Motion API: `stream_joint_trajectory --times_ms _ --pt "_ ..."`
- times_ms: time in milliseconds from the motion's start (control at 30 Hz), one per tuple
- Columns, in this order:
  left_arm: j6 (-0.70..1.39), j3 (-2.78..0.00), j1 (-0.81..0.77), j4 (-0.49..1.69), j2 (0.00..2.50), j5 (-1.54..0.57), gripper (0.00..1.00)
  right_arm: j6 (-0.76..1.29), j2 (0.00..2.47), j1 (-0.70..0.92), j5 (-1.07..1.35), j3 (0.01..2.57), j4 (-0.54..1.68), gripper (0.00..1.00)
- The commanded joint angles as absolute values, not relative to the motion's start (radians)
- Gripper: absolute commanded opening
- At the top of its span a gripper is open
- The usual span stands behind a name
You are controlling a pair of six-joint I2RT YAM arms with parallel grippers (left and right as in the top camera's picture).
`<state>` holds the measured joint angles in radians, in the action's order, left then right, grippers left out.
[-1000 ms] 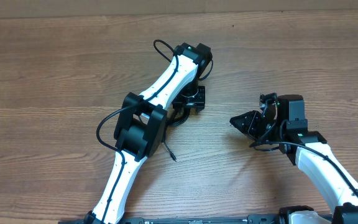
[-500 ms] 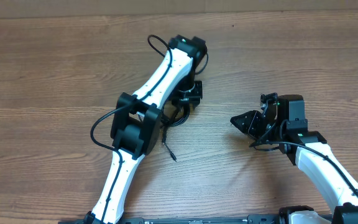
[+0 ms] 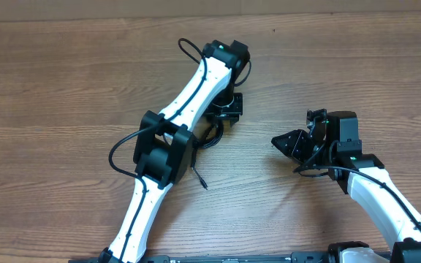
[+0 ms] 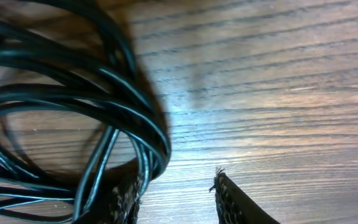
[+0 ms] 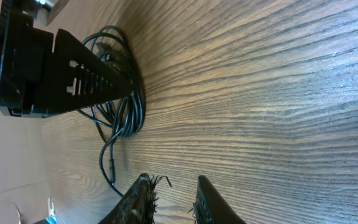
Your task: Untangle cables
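Hovering low over the wooden table (image 3: 64, 88), the left gripper (image 4: 173, 198) has its jaws partly apart, with bare wood between them and nothing grasped. The cables (image 4: 143, 121) lie as a coiled bundle just beside its left finger, and some strands cross in front of that fingertip. I judge the gripper is placed there to catch one loop at the edge of the coil, not the whole tangle. One loose strand (image 3: 198, 177) runs out of the bundle, back toward the base of this arm. The right gripper (image 5: 174, 200) waits well apart and points at the bundle, its jaws only narrowly apart and empty. Probably it is kept there to take the other end when a strand is drawn out. No container is seen in any view; the cables rest directly on the table.
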<state>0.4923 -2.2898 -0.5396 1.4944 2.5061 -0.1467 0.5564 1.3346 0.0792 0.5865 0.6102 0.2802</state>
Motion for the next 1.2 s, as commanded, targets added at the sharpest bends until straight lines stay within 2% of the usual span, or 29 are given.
stream_joint_trajectory --times_ms 0,400,700,1167 --pt "0.508 -2.306 -0.556 1.488 2.506 -0.094 0.40 0.553 1.336 0.078 0.577 0.634 0.276 0.22" --pt "0.532 -2.305 -0.563 1.487 2.508 -0.041 0.38 0.553 1.336 0.078 0.577 0.634 0.275 0.22" --pt "0.532 -2.305 -0.567 1.480 2.514 -0.041 0.30 0.553 1.336 0.078 0.577 0.634 0.276 0.23" --pt "0.532 -2.228 -0.573 1.437 2.515 -0.041 0.33 0.553 1.336 0.078 0.577 0.634 0.283 0.27"
